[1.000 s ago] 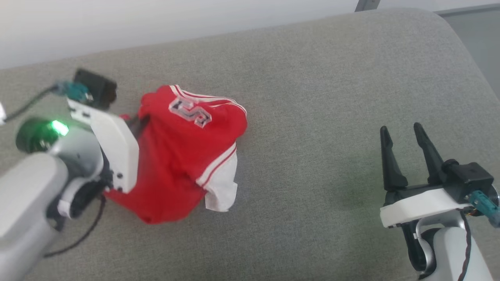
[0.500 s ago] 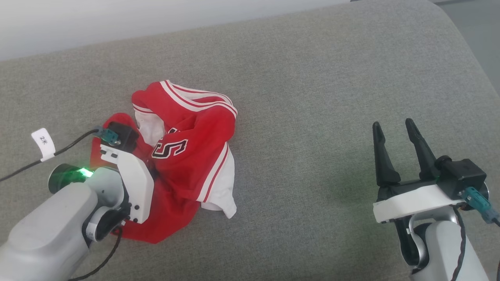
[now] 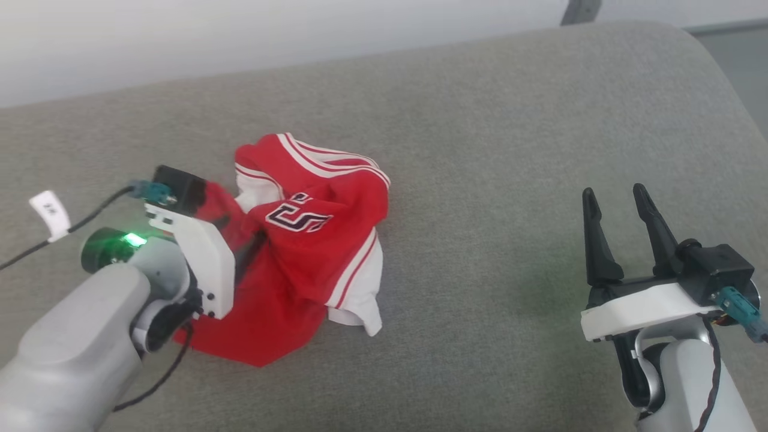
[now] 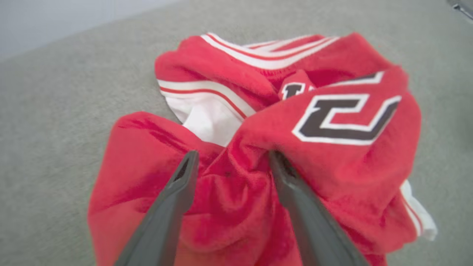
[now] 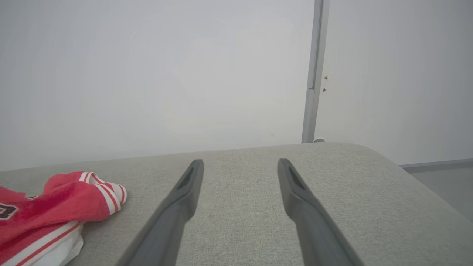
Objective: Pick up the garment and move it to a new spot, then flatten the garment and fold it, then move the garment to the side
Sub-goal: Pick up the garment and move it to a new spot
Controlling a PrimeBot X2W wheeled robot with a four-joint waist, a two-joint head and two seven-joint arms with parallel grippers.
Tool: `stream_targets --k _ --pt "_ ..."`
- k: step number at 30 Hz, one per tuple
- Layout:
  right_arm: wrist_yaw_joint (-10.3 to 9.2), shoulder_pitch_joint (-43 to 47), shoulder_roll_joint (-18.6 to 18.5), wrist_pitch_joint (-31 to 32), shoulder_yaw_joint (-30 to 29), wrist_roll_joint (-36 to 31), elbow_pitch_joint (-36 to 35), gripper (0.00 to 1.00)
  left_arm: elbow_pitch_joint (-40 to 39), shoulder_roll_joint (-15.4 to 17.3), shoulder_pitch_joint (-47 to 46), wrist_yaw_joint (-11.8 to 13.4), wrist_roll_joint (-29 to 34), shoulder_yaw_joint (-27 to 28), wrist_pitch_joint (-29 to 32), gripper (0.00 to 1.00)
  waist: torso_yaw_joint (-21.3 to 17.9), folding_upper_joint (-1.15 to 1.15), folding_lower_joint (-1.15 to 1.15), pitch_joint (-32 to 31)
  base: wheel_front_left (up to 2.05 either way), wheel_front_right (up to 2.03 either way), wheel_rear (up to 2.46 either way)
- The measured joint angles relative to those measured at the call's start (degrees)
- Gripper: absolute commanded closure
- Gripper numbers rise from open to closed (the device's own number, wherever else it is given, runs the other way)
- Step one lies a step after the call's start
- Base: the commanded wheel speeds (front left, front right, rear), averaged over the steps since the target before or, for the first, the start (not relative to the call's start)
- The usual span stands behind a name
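Garment crumpled, left pincer splayed over it, right pincer level.

We've got one grey fabric-covered padded surface, rounded at the far-right corner, with a pale wall behind it. Lying on it, left of centre, is the garment: crumpled in a heap, not flat. Its red body is bunched up, with striped trim on top at the far side. A white sleeve spills out near-right, touching the fabric. We read the dark, white-outlined lettering only partly; it's folded in.
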Motion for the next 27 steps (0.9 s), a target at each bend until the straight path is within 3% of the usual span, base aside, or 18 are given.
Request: stream_targets --k 11,16,27 --pt "0.00 1.17 0.02 1.43 -1.25 -1.15 -0.47 0.00 -0.75 3.23 3.32 -0.19 0.23 5.70 -16.68 0.00 4.17 0.00 0.00 -4.58 0.00 0.00 0.00" --pt "0.00 2.49 0.01 2.29 -2.32 -1.22 -0.82 0.00 -1.59 5.41 8.33 1.32 -0.21 7.76 -23.24 0.00 6.04 0.00 0.00 -6.72 0.00 0.00 0.00" --pt "0.00 5.76 0.02 3.68 -3.79 -1.37 -2.27 0.00 -3.59 9.54 20.91 4.77 -3.82 15.46 -28.41 0.00 9.34 0.00 0.00 -10.86 0.00 0.00 0.00"
